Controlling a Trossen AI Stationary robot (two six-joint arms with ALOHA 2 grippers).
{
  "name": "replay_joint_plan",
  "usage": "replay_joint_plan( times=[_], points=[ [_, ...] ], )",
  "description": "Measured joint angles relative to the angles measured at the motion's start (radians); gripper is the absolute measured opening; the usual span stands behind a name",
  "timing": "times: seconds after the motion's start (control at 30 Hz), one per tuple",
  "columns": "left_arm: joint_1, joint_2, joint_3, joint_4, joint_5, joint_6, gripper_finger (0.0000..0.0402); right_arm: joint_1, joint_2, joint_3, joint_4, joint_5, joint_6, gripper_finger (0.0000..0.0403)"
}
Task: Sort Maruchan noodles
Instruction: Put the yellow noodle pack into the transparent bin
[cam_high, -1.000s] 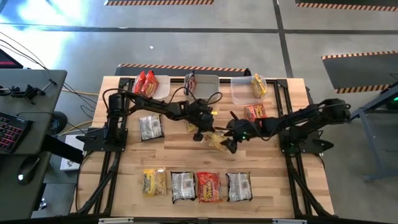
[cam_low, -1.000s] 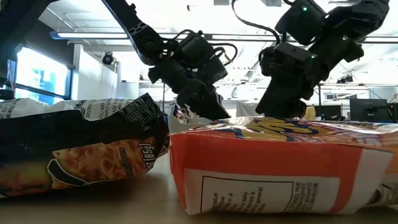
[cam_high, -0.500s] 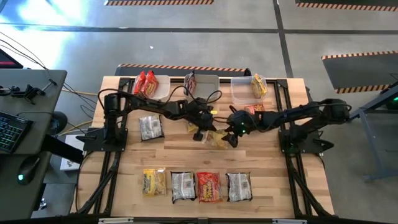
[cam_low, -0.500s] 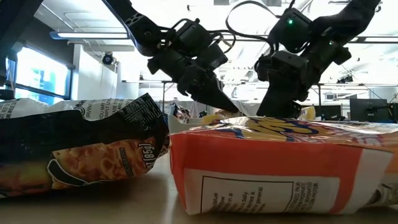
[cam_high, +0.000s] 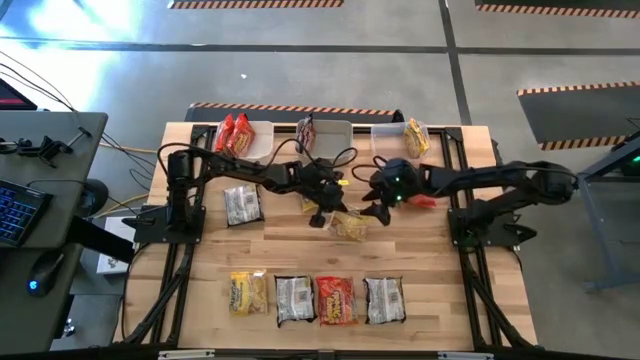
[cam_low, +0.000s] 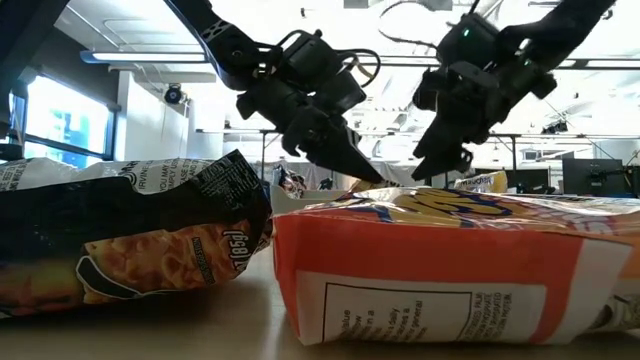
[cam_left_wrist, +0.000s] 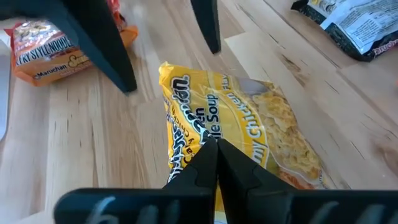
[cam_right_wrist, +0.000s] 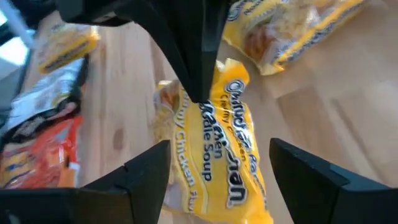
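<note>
Pinching one edge of a crinkly yellow plastic ramen packet (cam_high: 350, 226) mid-table, the left gripper (cam_high: 333, 208) had its fingers pressed together. The right gripper (cam_high: 375, 203) hung just beside, fingers spread above the packet.

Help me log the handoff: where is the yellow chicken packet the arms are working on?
In the high view the yellow chicken packet lies mid-table, pinched by the shut left gripper, with the open right gripper poised beside it.
</note>
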Motion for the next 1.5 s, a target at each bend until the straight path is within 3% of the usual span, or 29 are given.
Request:
replay_joint_plan(
  times=[0.27, 0.37, 0.5, 0.77, 1.3, 1.5],
  points=[
    [-0.012, -0.032, 0.000, 0.019, -0.008, 0.010, 0.0000, -0.097, 0.156, -0.001, 0.116, -0.224, -0.003, 0.0256],
    [-0.011, -0.042, 0.000, 0.014, -0.021, 0.000, 0.0000, -0.107, 0.211, -0.001, 0.195, -0.346, 0.045, 0.0256],
    [-0.011, -0.047, 0.000, 0.022, -0.043, -0.010, 0.0000, -0.099, 0.275, -0.001, 0.284, -0.418, 0.108, 0.0256],
    [-0.011, -0.047, 0.000, 0.018, -0.059, -0.028, 0.0000, -0.052, 0.327, 0.000, 0.384, -0.358, 0.170, 0.0240],
    [0.007, -0.081, 0.000, -0.003, -0.054, -0.134, 0.0015, 0.038, 0.331, -0.001, 0.459, -0.178, 0.174, 0.0083],
    [0.065, -0.175, -0.013, -0.056, -0.095, -0.115, 0.0040, 0.038, 0.313, -0.001, 0.505, -0.180, 0.196, 0.0066]
  ],
)
